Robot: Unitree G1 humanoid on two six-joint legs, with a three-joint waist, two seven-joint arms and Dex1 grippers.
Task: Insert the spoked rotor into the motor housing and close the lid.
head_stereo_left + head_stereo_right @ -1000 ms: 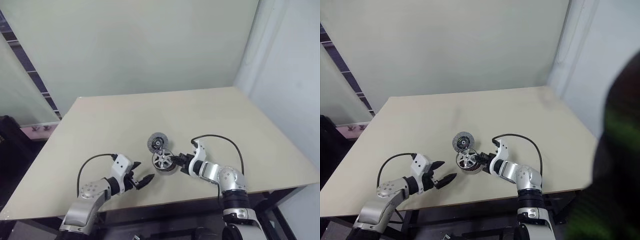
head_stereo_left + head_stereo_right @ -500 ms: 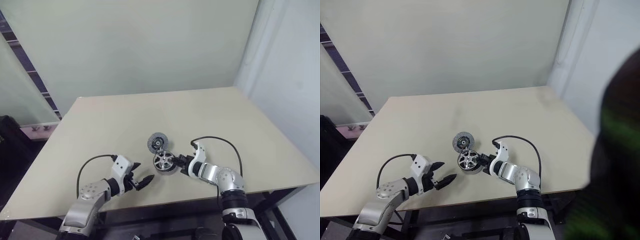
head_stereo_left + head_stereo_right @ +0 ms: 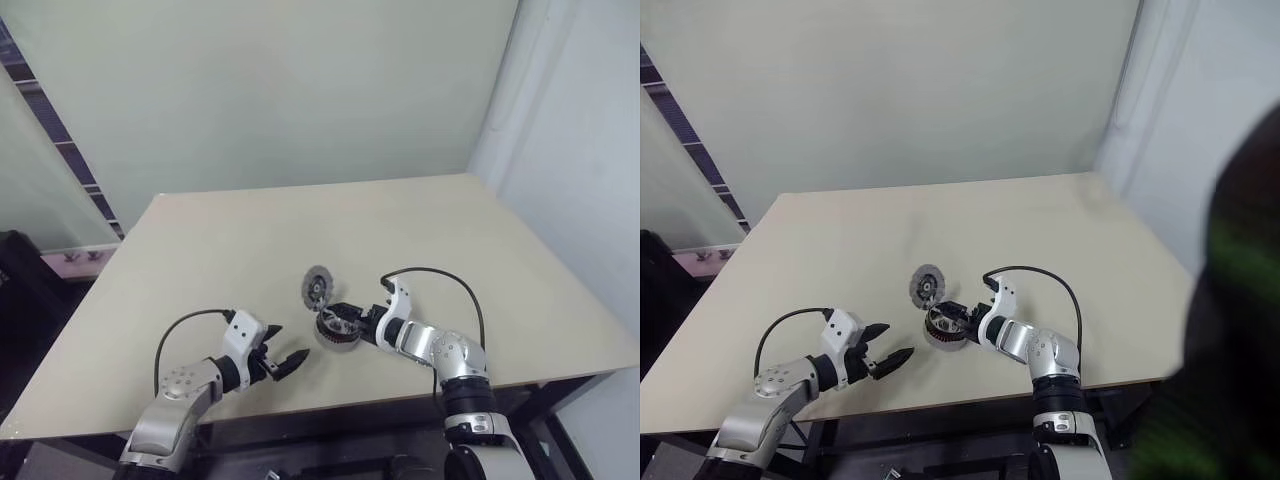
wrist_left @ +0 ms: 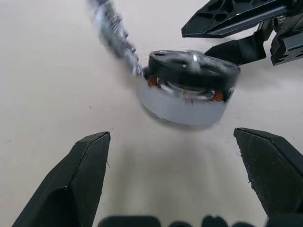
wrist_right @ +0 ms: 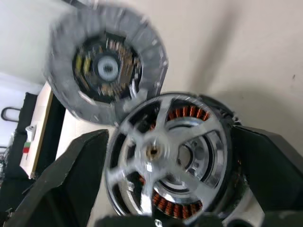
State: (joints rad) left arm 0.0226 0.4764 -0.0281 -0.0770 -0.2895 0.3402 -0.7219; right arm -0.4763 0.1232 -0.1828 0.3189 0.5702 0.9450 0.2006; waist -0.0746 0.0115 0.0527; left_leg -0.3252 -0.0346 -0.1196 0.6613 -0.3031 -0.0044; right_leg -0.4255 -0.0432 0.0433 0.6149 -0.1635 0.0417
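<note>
Beige table against plain pale green wall. White corner panel rises on right. On left, angled glass partition with dark striped strip; dark floor below.

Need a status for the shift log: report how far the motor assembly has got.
Under way: the spoked rotor rests tilted on the motor housing, not yet seated, copper windings showing between its spokes. In hand: nothing; the right hand is open around the housing, and the left hand is open, off to one side. Left: the lid leans beside the housing, not yet fitted.
</note>
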